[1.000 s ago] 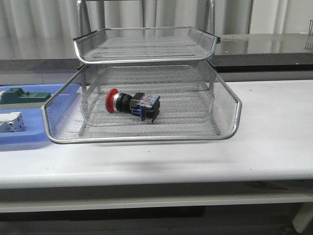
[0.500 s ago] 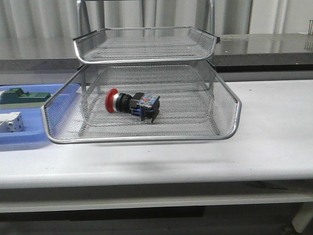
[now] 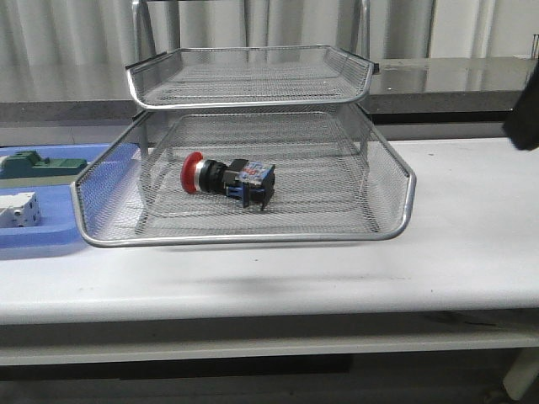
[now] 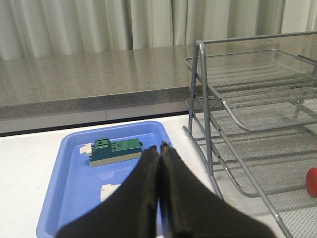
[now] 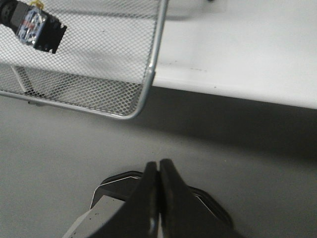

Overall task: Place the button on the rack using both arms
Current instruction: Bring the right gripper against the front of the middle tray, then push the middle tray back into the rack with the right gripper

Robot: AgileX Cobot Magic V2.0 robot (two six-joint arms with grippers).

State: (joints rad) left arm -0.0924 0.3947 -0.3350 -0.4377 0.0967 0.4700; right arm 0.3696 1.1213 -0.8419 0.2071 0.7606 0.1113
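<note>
With button (image 3: 227, 179) in rack (image 3: 396, 220), both grippers closed, empty.

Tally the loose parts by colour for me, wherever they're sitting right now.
Red-capped button, lying in the rack's lower tier: 1
Green block, on the blue tray: 1
White block, on the blue tray: 1
Total: 3

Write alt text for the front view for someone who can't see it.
A red-capped button lies on its side in the lower mesh tray of a silver wire rack on a white table. A blue tray holding small blocks sits at left.
</note>
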